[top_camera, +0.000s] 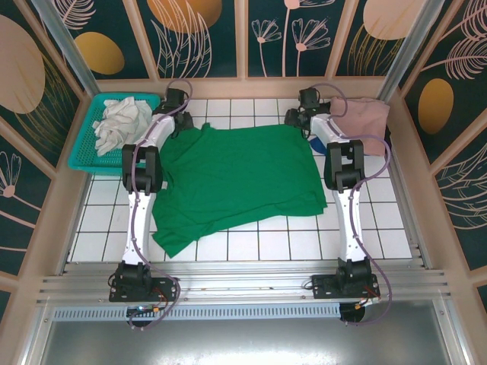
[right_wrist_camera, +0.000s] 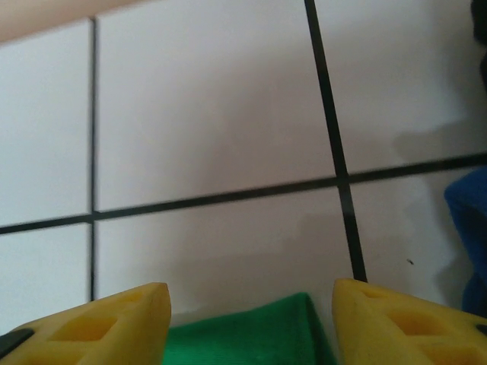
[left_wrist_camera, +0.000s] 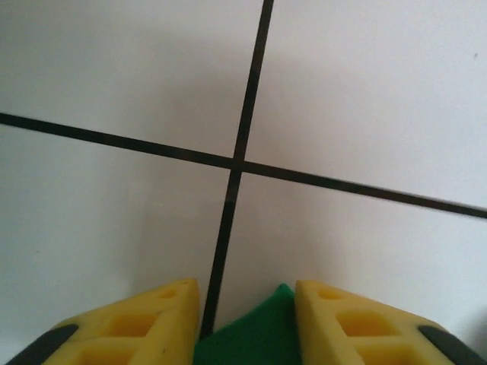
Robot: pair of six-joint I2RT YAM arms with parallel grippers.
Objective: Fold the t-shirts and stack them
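Spread flat on white tiled table (top_camera: 251,245), between both arms: bright green short-sleeved cloth t-shirt (top_camera: 236,179). At its far left corner, left gripper (left_wrist_camera: 245,298), yellow fingers (left_wrist_camera: 152,319) set narrow with green cloth between; pinched or not, cannot tell. At far right corner, right gripper (right_wrist_camera: 251,295), jaws wide, astride the green edge. Beyond right arm, crumpled dusty pink cloth shirt (top_camera: 364,118).

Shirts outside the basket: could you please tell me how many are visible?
3: green shirt spread mid-table; pink shirt lying at the far right; blue shirt beside it, mostly hidden. Others may lie underneath.
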